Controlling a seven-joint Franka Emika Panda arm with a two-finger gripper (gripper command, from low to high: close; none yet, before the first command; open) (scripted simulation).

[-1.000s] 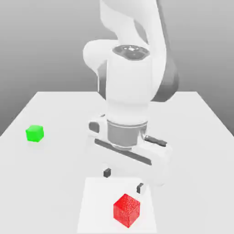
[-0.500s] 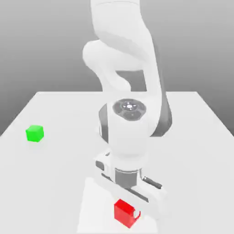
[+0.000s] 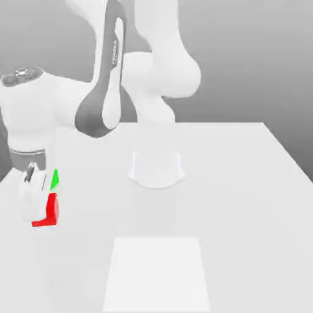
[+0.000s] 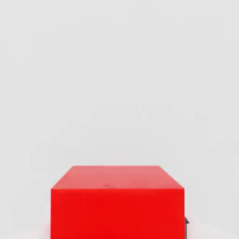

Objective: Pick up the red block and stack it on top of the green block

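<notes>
A: Where is the red block?
B: Clenched in the hand, just in front of the green block, low over the worktop.
A: The advice?
B: It should probably lift higher, centre above green, then lower squarely.

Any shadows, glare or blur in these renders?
Exterior view: flat, even light, no glare, only a faint shadow near the red block; the green block shows as a sliver behind the hand; grey backdrop lightens toward the top. Hand view: red block sharp, evenly lit, the table featureless.
</notes>
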